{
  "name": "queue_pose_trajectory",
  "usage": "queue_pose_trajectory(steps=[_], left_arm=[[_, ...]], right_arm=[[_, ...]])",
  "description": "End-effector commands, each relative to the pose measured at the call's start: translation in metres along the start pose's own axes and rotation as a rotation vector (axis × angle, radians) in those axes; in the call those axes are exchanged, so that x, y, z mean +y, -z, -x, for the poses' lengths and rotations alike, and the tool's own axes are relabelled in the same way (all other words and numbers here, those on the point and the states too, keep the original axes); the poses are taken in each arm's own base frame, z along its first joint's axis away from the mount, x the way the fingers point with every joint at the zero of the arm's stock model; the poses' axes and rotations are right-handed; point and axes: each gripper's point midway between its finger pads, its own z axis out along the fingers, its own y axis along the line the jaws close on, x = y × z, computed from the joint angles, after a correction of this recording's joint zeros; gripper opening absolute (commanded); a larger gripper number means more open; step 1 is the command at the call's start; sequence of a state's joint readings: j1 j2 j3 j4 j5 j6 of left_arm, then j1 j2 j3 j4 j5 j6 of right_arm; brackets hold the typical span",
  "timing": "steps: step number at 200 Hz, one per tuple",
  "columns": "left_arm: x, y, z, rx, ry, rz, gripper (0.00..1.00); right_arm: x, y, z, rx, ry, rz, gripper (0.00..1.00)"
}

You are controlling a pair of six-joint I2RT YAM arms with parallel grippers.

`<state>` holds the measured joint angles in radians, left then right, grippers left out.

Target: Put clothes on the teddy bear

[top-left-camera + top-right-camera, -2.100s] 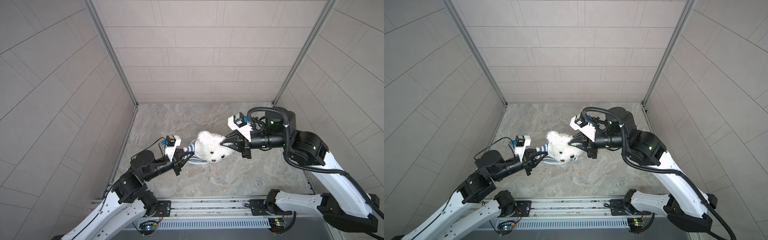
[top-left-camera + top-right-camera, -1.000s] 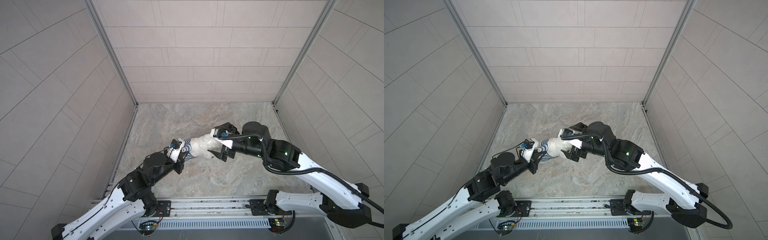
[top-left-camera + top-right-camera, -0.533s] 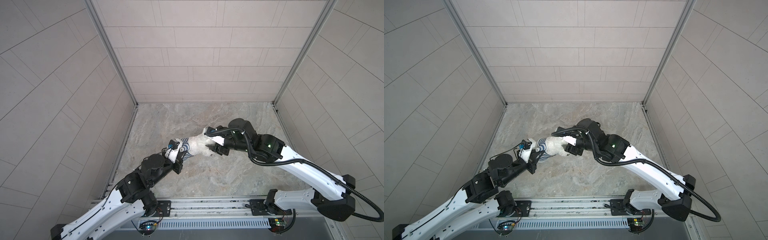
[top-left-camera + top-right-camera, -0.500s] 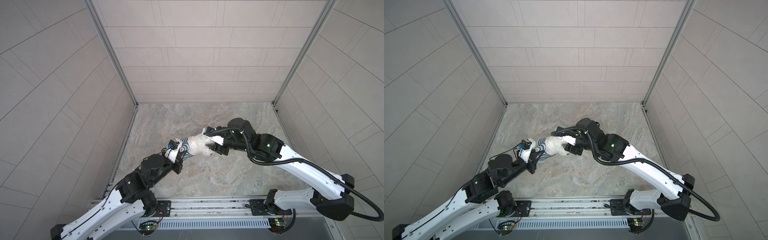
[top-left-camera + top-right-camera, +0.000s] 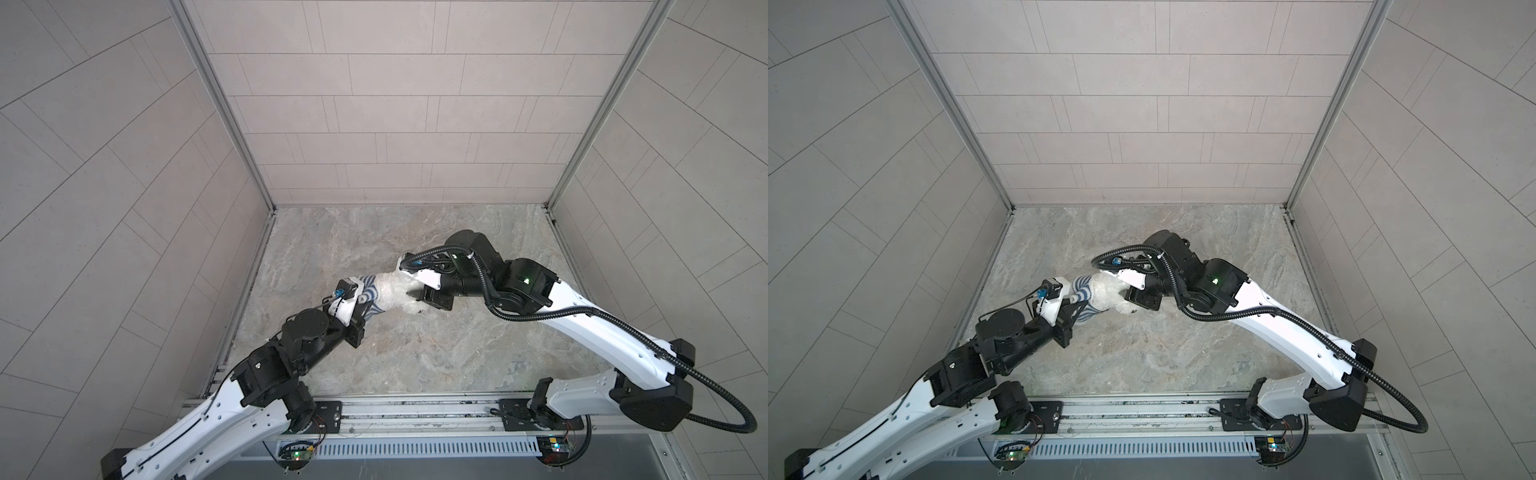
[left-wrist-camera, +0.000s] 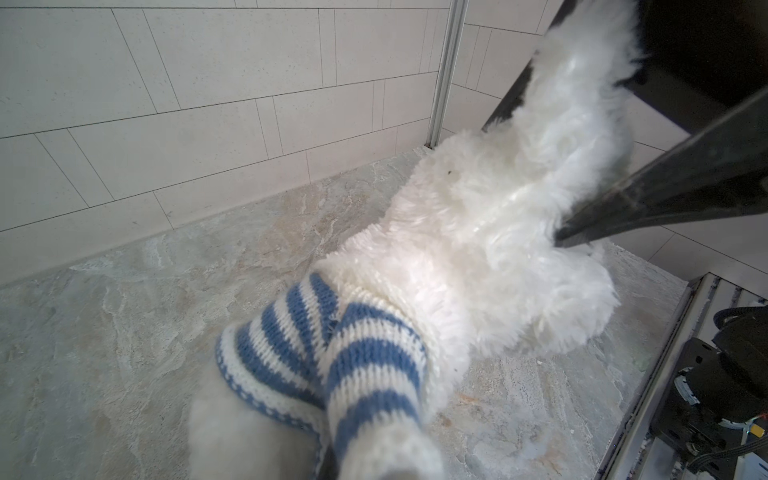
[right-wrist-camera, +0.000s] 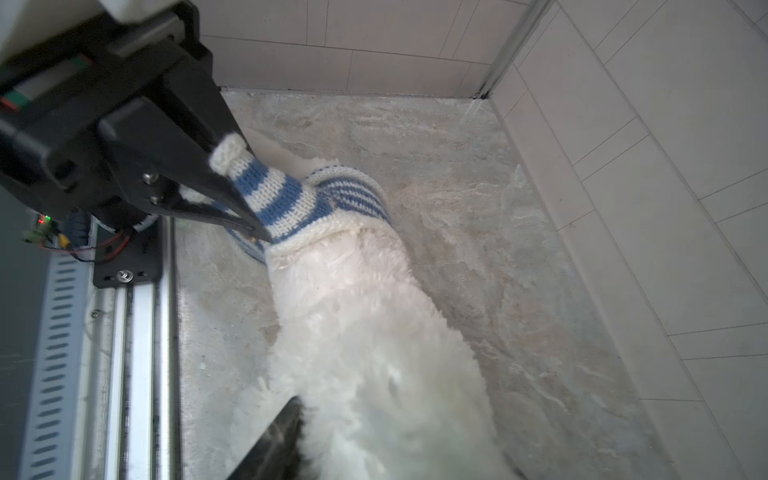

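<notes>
Right wrist view: left gripper [image 7: 259,237] pinches the striped shirt [image 7: 286,203]; right gripper [image 5: 411,291] has closed onto the teddy bear [image 7: 365,332]

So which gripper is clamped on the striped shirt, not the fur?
The left gripper: its jaws are shut on the blue-and-white striped shirt. The right gripper instead grips the teddy bear by its white fur.

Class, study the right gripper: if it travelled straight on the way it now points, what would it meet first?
The teddy bear: its white fur sits between the fingers of the right gripper. Further along that line, probably, come the striped shirt and the left gripper pinching it.
</notes>
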<state>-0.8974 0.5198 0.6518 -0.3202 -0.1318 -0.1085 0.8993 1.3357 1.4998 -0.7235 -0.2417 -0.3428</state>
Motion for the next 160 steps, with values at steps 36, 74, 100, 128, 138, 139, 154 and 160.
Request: queue_pose_trajectory(steps=[36, 74, 100, 128, 138, 139, 154, 160], left_arm=[[-0.002, 0.009, 0.023, -0.093, -0.001, -0.012, 0.0], [-0.006, 0.005, 0.02, -0.053, -0.001, -0.032, 0.15], [-0.012, 0.009, 0.012, -0.011, 0.043, -0.068, 0.78], [-0.017, 0.033, 0.014, -0.014, 0.084, -0.131, 0.82], [-0.02, 0.043, 0.015, -0.017, 0.1, -0.159, 0.79], [-0.02, 0.043, 0.015, -0.018, 0.101, -0.161, 0.79], [-0.025, 0.052, 0.013, -0.002, 0.116, -0.198, 0.65], [-0.028, 0.054, 0.01, 0.014, 0.122, -0.22, 0.58]], right_arm=[[0.011, 0.0, -0.011, 0.069, 0.062, 0.077, 0.11], [0.004, 0.008, -0.004, 0.028, 0.124, 0.027, 0.0], [0.013, 0.024, -0.001, -0.049, 0.232, 0.036, 0.0], [0.016, 0.039, -0.005, -0.11, 0.287, 0.029, 0.0], [0.017, 0.042, -0.006, -0.124, 0.292, 0.038, 0.0], [0.017, 0.043, -0.006, -0.126, 0.293, 0.039, 0.0], [0.018, 0.046, -0.007, -0.138, 0.303, 0.04, 0.0], [0.017, 0.047, -0.007, -0.14, 0.302, 0.035, 0.0]])
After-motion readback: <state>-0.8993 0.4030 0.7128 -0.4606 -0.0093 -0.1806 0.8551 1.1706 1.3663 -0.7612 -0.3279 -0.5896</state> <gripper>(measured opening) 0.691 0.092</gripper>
